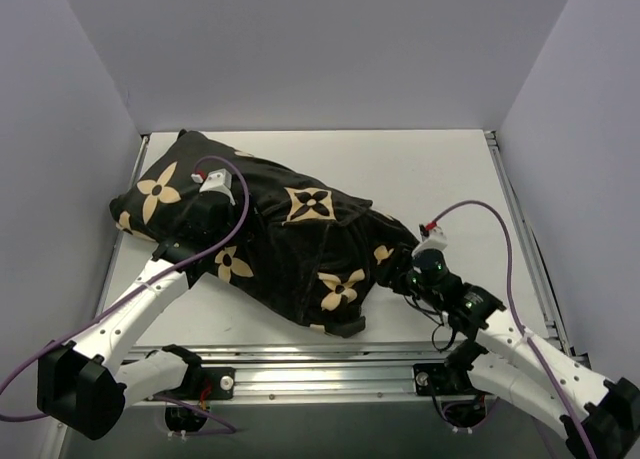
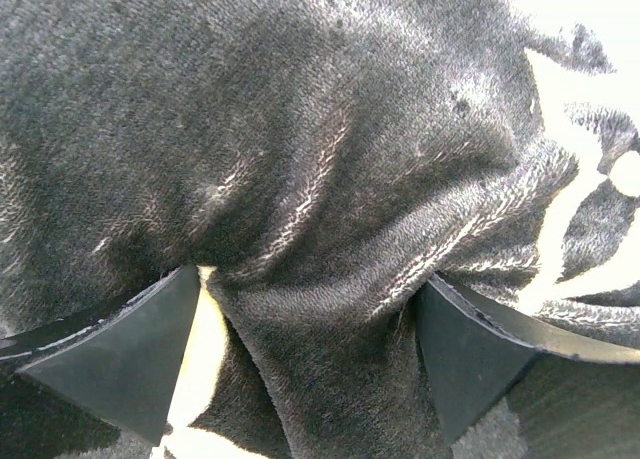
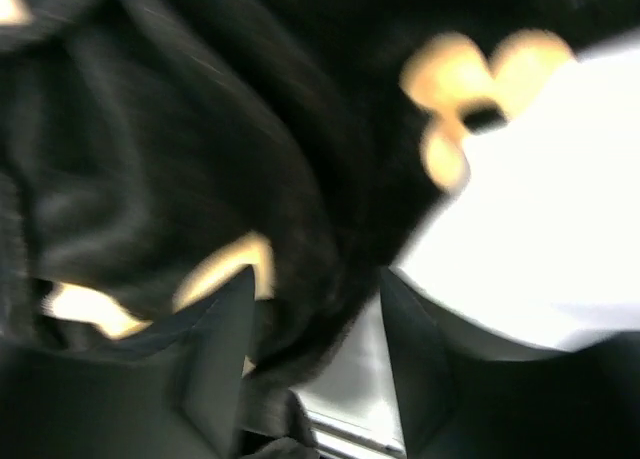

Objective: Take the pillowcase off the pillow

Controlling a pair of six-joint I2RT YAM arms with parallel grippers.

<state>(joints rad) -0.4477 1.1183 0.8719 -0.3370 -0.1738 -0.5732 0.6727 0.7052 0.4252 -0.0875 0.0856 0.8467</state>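
Note:
The black pillowcase (image 1: 290, 249) with tan flower and star motifs lies bulging across the left and middle of the table. The white pillow is hidden inside it. My left gripper (image 1: 232, 219) presses down on the top left of the cover. In the left wrist view its jaws (image 2: 310, 309) stand open around a thick bunched fold of the black fabric (image 2: 330, 159). My right gripper (image 1: 402, 271) is at the cover's right end. In the blurred right wrist view its jaws (image 3: 318, 309) stand apart, with the fabric's edge (image 3: 200, 129) hanging between them against the left finger.
The white table (image 1: 430, 169) shows behind and right of the cover. An aluminium rail (image 1: 320, 364) runs along the near edge and another (image 1: 520, 219) along the right side. Grey walls close in left, back and right.

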